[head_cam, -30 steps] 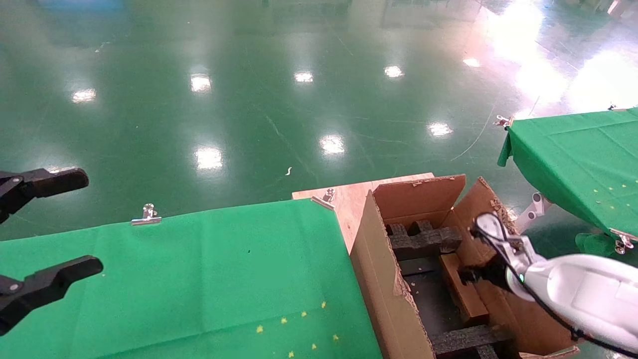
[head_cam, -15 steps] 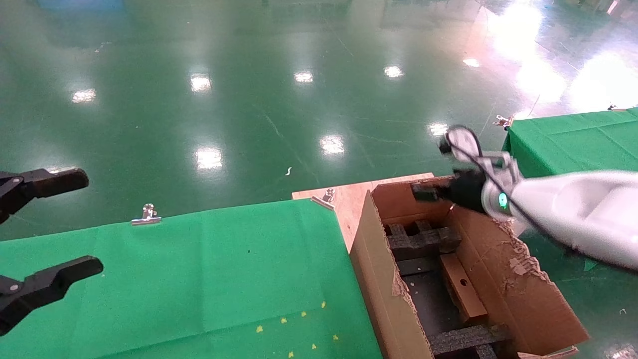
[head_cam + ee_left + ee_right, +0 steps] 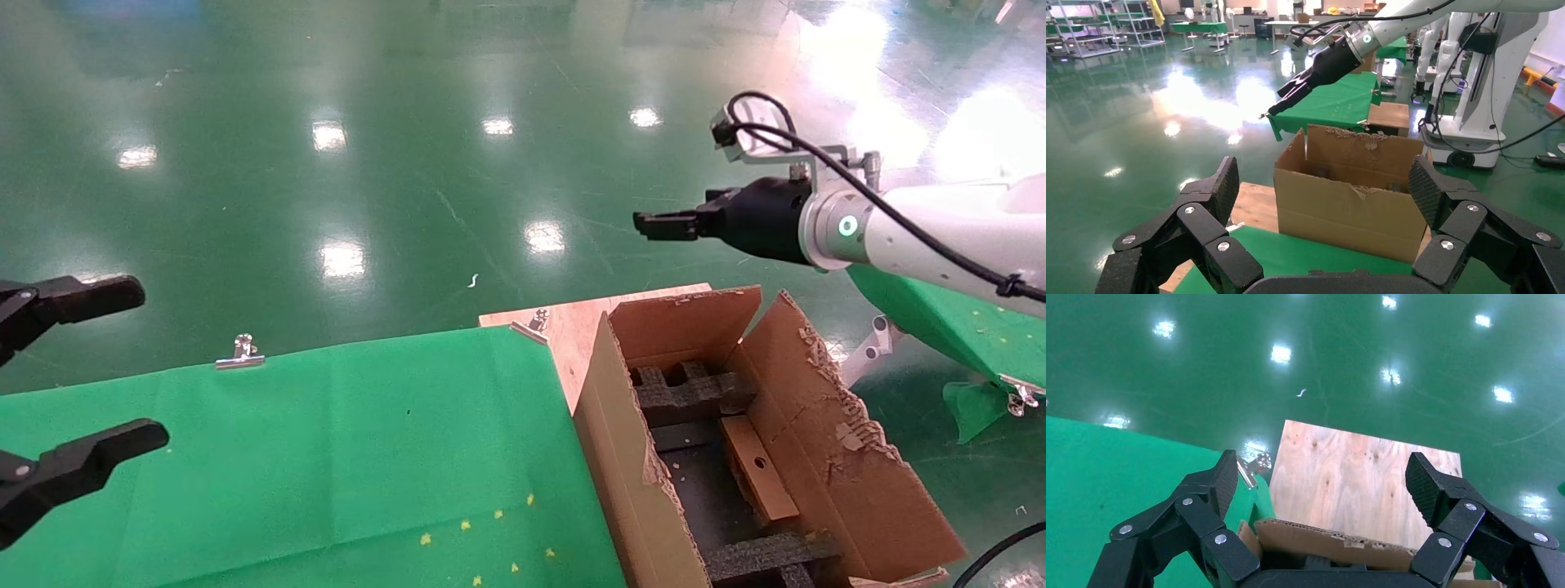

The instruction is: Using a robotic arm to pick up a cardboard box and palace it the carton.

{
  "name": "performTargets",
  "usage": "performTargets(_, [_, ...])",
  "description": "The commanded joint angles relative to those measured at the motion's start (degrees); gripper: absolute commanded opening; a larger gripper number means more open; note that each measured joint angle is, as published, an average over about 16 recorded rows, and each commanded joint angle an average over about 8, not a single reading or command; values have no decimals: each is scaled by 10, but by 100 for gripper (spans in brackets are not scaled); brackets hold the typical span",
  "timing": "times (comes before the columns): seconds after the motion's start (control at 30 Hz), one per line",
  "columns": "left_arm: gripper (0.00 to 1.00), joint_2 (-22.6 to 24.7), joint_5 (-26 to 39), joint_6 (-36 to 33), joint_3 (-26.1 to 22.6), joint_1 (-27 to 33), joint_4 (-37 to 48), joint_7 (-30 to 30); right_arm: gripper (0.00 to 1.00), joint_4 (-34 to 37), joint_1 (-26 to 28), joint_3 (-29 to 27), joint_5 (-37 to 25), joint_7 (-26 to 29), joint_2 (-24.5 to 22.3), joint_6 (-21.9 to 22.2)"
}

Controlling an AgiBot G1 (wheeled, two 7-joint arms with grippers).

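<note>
The small brown cardboard box [image 3: 760, 469] lies inside the large carton [image 3: 621, 425], between black foam inserts [image 3: 690, 392] and along the right wall. My right gripper [image 3: 654, 224], on the white robotic arm [image 3: 940, 229] with its green ring, hangs high above the carton's far flap, open and empty. In the right wrist view the right gripper [image 3: 1322, 478] spreads wide over the carton's ragged flap edge [image 3: 1333, 542]. At the left edge my left gripper [image 3: 147, 363] is parked open above the green table. In its own view the left gripper [image 3: 1324, 180] frames the carton [image 3: 1346, 202].
A green-clothed table [image 3: 327, 441] stands left of the carton, its cloth held by metal clips [image 3: 239, 353]. The carton rests on a plywood board [image 3: 572, 322]. A second green table [image 3: 964, 327] is at the right. Glossy green floor lies beyond.
The right arm has lifted out of the carton, leaving the cardboard box inside, and risen up and away past the far flap. The left gripper has not moved.
</note>
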State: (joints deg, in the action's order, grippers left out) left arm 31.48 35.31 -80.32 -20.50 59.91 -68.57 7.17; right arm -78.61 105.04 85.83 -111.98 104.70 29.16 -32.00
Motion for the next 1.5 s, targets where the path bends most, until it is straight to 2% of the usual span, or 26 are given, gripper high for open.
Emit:
performTargets(0.03, [100, 0, 0, 0, 0, 0, 0, 0, 100, 0, 10, -1, 20, -12, -2, -1])
performTargets(0.3, [100, 0, 0, 0, 0, 0, 0, 0, 100, 0, -3, -4, 6, -7, 0, -5])
performTargets(0.43, [100, 0, 0, 0, 0, 0, 0, 0, 100, 2, -18, -28, 28, -38, 2, -23])
performTargets(1.5, [100, 0, 0, 0, 0, 0, 0, 0, 100, 29, -246, -395, 397, -533, 33, -305])
